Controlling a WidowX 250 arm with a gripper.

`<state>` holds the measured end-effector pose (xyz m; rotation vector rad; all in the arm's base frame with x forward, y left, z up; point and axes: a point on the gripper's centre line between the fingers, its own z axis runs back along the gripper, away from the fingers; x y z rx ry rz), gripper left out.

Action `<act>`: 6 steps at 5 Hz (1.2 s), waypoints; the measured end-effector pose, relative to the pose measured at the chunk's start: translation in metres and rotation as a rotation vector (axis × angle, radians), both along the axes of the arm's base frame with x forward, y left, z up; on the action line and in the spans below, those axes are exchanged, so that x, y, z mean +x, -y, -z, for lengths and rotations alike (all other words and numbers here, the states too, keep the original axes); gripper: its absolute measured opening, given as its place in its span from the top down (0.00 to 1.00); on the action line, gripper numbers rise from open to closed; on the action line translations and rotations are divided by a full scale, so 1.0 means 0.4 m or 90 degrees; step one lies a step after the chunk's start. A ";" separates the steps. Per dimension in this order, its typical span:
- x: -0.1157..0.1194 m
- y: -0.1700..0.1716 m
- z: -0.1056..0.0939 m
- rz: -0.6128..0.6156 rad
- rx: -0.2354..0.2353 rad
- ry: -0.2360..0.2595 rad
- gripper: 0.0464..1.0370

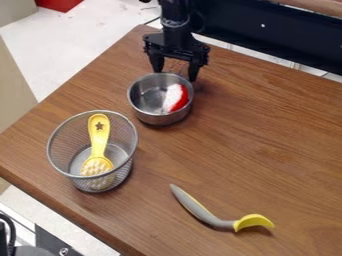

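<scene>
A black two-finger gripper [176, 74] is hanging over the far side of a small, round, silver metal bowl [157, 118], its fingers [157, 62] spread wide at the bowl's far rim; whether they are touching the metal is impossible to tell. The bowl is sitting upright on a brown wood-grain table [260, 140], with a red-and-white item [178, 97] lying inside, toward the robot's left. Just beside the bowl, a round silver wire-mesh basket [60, 159] is standing upright, holding a yellow brush [99, 132] with a star on its handle and its pale bristles down near the bottom. Well apart from both, a curved gray-and-yellow utensil [202, 212] is lying on the table.
</scene>
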<state>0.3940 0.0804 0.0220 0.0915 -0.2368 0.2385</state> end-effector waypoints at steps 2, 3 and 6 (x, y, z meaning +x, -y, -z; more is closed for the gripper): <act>-0.015 0.013 0.002 -0.015 -0.025 -0.026 0.04; -0.006 0.020 -0.049 -0.034 -0.030 0.004 0.04; 0.004 0.046 -0.200 -0.080 -0.068 0.040 0.04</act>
